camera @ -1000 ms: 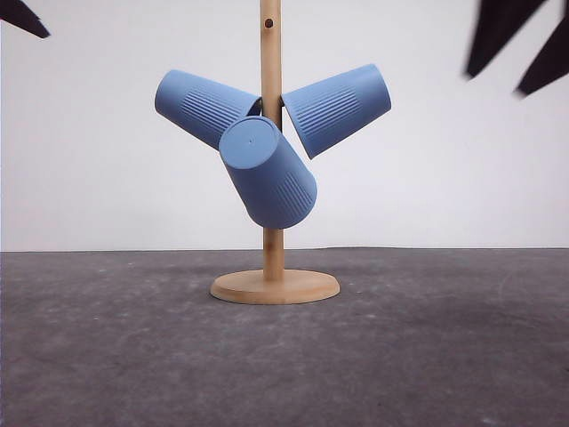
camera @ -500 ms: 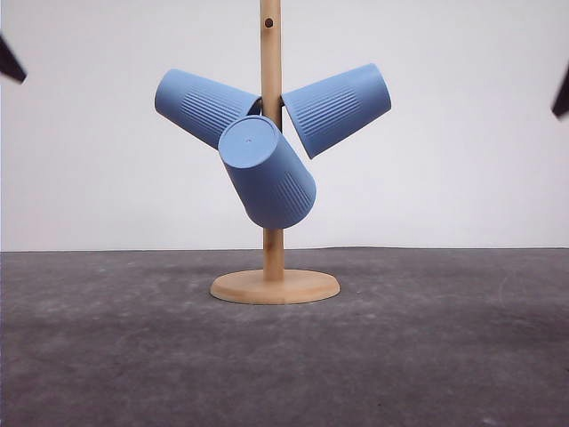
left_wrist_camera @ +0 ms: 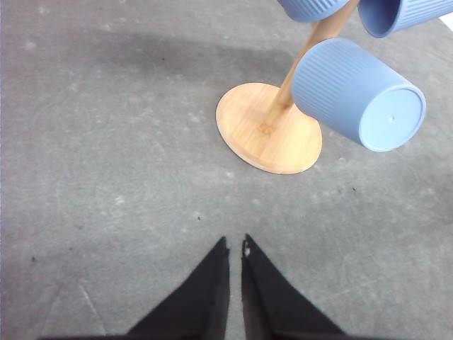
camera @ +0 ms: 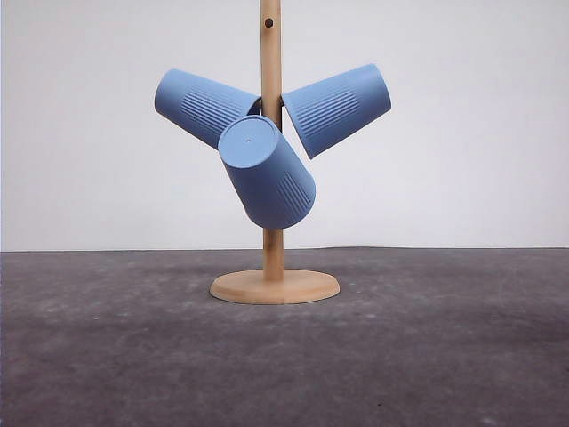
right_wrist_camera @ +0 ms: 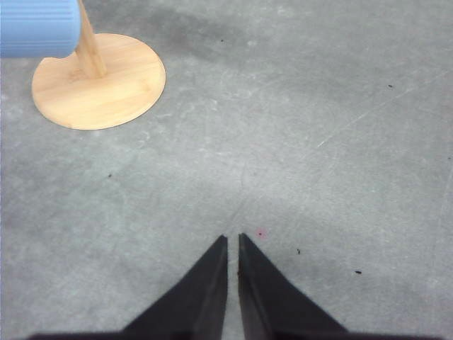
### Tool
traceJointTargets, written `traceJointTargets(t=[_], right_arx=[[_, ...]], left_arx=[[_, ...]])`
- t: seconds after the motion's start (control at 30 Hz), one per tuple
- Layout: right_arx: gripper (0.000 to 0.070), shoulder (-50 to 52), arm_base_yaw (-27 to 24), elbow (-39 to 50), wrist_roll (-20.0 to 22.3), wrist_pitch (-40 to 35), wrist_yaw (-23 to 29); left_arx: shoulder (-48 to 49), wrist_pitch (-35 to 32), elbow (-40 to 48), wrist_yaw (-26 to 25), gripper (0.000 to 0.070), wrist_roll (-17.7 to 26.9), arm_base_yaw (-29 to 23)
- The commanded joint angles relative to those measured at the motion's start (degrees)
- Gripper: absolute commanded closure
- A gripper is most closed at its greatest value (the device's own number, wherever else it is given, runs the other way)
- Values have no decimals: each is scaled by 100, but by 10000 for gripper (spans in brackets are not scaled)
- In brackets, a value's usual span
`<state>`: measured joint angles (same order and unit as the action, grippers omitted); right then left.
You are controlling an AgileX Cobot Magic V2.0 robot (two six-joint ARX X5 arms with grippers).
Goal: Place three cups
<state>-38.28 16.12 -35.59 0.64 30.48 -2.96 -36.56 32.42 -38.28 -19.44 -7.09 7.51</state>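
Three light-blue ribbed cups hang mouth-inward on a wooden stand [camera: 272, 178] in the front view: one to the left [camera: 203, 107], one to the right [camera: 338, 107], one toward me [camera: 267, 171] with its flat base facing out. In the left wrist view my left gripper [left_wrist_camera: 234, 246] is shut and empty above bare table, with the near cup [left_wrist_camera: 357, 94] and the stand's round base [left_wrist_camera: 267, 127] ahead of it. My right gripper [right_wrist_camera: 232, 239] is shut and empty too, well away from the stand's base [right_wrist_camera: 99, 80] and a cup [right_wrist_camera: 39, 27].
The dark grey table [camera: 427, 356] stretches around the round wooden base [camera: 275, 286]. A plain white wall [camera: 462, 133] stands behind the table's far edge.
Dark parts of both arms stood at the upper corners of the front view a second ago, slid outward, and have now left it. The cups and stand have not moved.
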Motion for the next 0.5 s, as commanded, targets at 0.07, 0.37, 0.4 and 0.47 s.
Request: traceJointTargets(t=[0.07, 0.37, 0.4, 0.47], right_arx=[[687, -14, 20, -74, 26, -103, 2], [687, -16, 20, -74, 26, -133, 2], [687, -16, 20, -74, 26, -133, 2], [687, -16, 17, -74, 26, -133, 2]], left_arx=[[-8, -71, -76, 0, 700, 13, -4], [20, -163, 4, -7, 700, 15, -46], [93, -286, 115, 18, 700, 130, -93], [340, -714, 479, 46, 700, 234, -229]])
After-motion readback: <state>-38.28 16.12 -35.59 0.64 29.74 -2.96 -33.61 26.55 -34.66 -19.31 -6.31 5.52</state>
